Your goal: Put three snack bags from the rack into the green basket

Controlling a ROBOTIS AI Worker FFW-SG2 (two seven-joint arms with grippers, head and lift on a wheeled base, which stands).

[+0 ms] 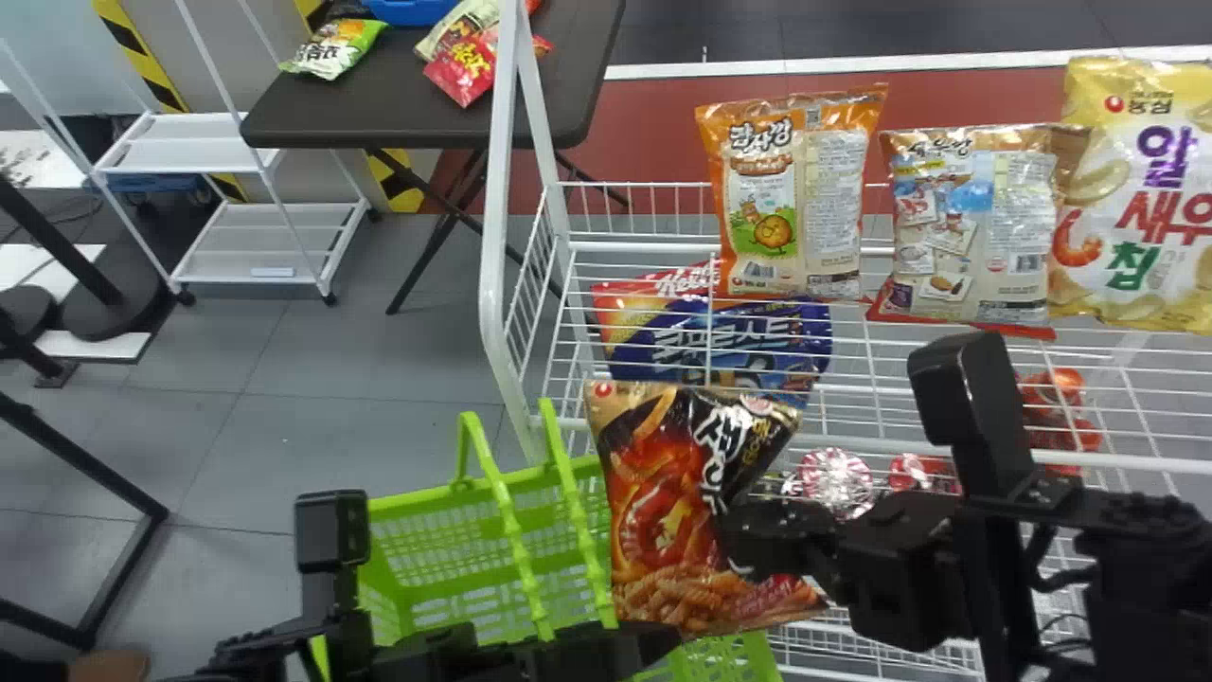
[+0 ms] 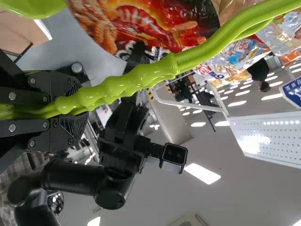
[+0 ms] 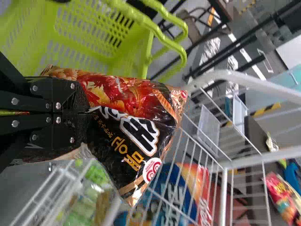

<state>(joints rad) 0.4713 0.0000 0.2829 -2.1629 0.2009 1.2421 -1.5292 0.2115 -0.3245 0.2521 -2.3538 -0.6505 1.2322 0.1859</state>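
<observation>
Right pincer [image 1: 743, 547] gripping one snack bag [image 1: 663, 493]; left pincer [image 1: 653, 646] gripping two handles [image 1: 516, 541] of one green basket [image 1: 407, 502]

Lit fairly bright and evenly in the head view, with soft, muted shading over the grey floor [image 1: 350, 445]. Comes down from overhead, to judge by the ceiling lights [image 2: 202, 173] in the left wrist view, burnt out to plain white against a duller grey ceiling [image 2: 244, 197]. Glares hard off the perforated white panel [image 2: 254, 143] there, and runs in small, wet-looking highlights along the green basket handle [image 2: 136, 80]. Flashes strongly, back in the head view, on crinkled silver foil [image 1: 835, 481] (rather like a crumpled mirror). Looks fairly bright overall in the right wrist view, with thin, patchy glints on the film of the snack bag [image 3: 131, 141].
</observation>
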